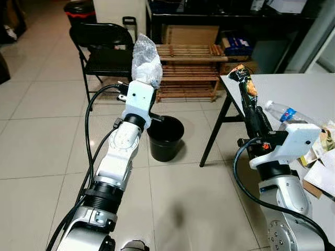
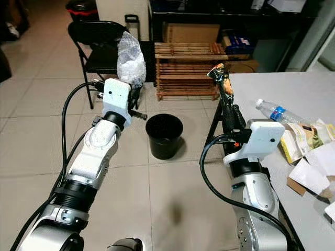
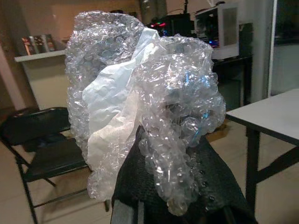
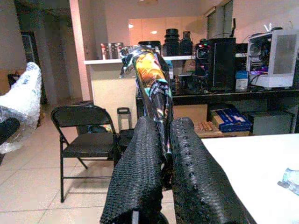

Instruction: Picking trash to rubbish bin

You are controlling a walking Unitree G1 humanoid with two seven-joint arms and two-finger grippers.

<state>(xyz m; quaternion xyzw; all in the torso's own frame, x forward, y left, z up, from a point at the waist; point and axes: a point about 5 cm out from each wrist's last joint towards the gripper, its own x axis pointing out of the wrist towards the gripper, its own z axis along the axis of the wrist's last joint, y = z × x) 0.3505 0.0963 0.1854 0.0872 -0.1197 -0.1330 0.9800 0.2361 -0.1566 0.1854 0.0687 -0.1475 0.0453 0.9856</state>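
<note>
Fingers of the left gripper [image 1: 142, 78] clamp crumpled bubble wrap [image 1: 145, 58] and those of the right gripper [image 4: 162, 154] pinch a snack wrapper [image 4: 150, 88], both raised near the black bin [image 1: 165, 137] on the floor between them, apparently ready for dropping.

Crinkly clear bubble wrap [image 3: 140, 102]; glossy printed wrapper [image 4: 152, 88], probably foil; matt black plastic bin [image 1: 165, 137].

A black folding chair [image 1: 102, 49] stands beside a wooden rack [image 1: 189, 70].
</note>
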